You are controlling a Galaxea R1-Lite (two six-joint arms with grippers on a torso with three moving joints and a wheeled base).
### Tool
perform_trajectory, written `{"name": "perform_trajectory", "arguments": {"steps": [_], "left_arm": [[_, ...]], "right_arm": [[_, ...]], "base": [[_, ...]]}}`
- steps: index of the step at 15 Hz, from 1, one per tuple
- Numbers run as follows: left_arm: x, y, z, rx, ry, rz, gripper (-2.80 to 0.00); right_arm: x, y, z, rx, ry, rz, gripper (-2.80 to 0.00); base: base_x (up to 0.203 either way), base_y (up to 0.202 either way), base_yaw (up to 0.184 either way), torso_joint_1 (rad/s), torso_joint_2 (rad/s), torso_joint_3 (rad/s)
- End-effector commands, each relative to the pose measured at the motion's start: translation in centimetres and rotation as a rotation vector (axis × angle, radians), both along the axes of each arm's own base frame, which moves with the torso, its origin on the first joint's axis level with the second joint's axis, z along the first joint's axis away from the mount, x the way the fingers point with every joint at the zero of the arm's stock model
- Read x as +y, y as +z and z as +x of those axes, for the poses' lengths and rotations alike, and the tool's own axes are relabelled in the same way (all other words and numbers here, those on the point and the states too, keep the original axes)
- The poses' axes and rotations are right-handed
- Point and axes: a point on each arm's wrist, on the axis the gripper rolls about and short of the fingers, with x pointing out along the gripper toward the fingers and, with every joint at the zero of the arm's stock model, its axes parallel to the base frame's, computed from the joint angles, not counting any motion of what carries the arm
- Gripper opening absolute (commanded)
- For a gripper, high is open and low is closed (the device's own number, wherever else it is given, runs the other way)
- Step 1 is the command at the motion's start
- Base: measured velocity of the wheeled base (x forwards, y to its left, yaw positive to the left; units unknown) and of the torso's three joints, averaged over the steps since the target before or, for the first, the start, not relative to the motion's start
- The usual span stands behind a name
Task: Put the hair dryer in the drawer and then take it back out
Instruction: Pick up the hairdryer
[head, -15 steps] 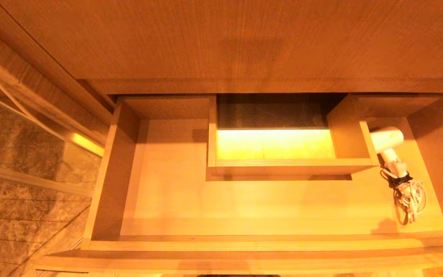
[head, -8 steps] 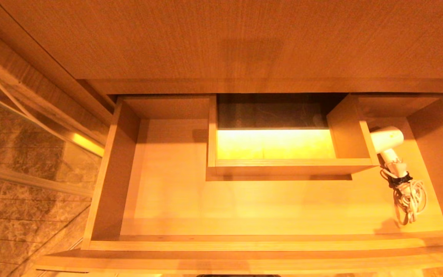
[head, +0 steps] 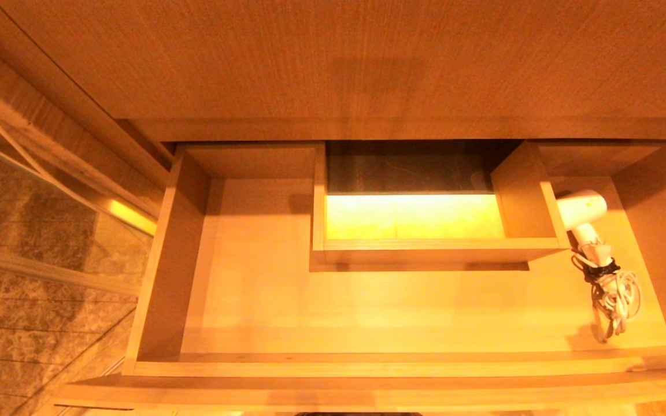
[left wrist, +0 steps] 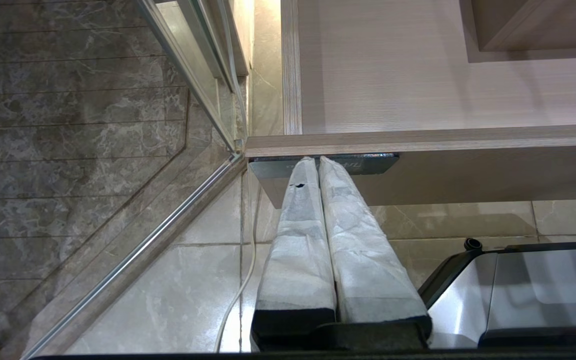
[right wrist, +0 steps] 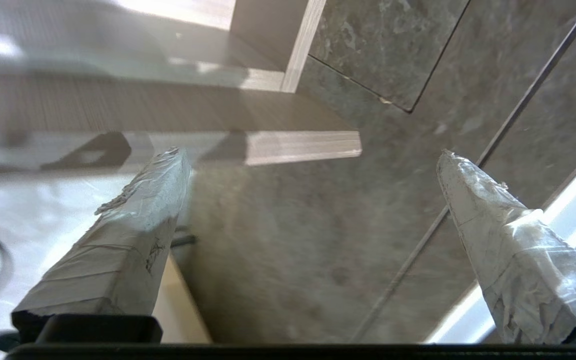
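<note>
Wood countertop (head: 333,58), grey marble floor tiles (left wrist: 68,100), glass partition (head: 32,190), warm light

Neither arm shows in the head view. The left gripper (left wrist: 318,161) hangs below the front of the drawer (left wrist: 418,142) near its left corner, wrapped fingers (left wrist: 300,235) pressed together. The right gripper (right wrist: 313,152) sits off the drawer's right front corner, its wrapped fingers (right wrist: 133,225) spread wide, holding nothing
</note>
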Motion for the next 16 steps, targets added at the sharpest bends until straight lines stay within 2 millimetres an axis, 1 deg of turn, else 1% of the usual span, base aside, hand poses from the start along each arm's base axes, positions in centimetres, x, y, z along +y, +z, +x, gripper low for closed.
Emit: {"name": "perform_trajectory", "arguments": {"steps": [1, 2, 3, 5, 8, 11, 12, 14, 16], "left_arm": [[0.0, 0.0, 0.0, 0.001, 0.0, 0.001, -2.8], [0.0, 0.0, 0.0, 0.001, 0.0, 0.001, -2.8], [0.0, 0.0, 0.0, 0.001, 0.0, -0.001, -2.8], [0.0, 0.0, 0.0, 0.001, 0.0, -0.001, -2.8], [0.0, 0.0, 0.0, 0.001, 0.0, -0.001, -2.8], [0.0, 0.0, 0.0, 0.001, 0.0, -0.001, -2.8], [0.0, 0.0, 0.0, 0.001, 0.0, -0.001, -2.8], [0.0, 0.0, 0.0, 0.001, 0.0, 0.0, -2.8], [0.0, 0.0, 0.0, 0.001, 0.0, 0.001, -2.8]], "right_arm": [[-0.6, 0.2, 0.7, -0.045, -0.055, 0.073, 0.0], [-0.7, 0.3, 0.9, -0.074, -0.096, 0.121, 0.0], [-0.6, 0.1, 0.7, -0.062, -0.112, 0.152, 0.0], [-0.5, 0.1, 0.6, -0.051, -0.114, 0.161, 0.0], [0.2, 0.2, -0.3, -0.079, -0.109, 0.139, 0.0], [0.9, -0.9, -1.1, -0.059, -0.106, 0.144, 0.0], [0.9, -1.1, -1.1, -0.049, -0.104, 0.15, 0.0], [0.6, -1.2, -0.2, -0.035, -0.076, 0.165, 0.0], [0.5, -1.2, 1.3, -0.032, -0.014, 0.173, 0.0]], "base": [[0.0, 0.0, 0.0, 0.0, 0.0, 0.0], [0.0, 0.0, 0.0, 0.0, 0.0, 0.0], [0.0, 0.0, 0.0, 0.0, 0.0, 0.0], [0.0, 0.0, 0.0, 0.0, 0.0, 0.0], [0.0, 0.0, 0.0, 0.0, 0.0, 0.0], [0.0, 0.0, 0.0, 0.0, 0.0, 0.0], [0.0, 0.0, 0.0, 0.0, 0.0, 0.0], [0.0, 0.0, 0.0, 0.0, 0.0, 0.0], [0.0, 0.0, 0.0, 0.0, 0.0, 0.0]]}}
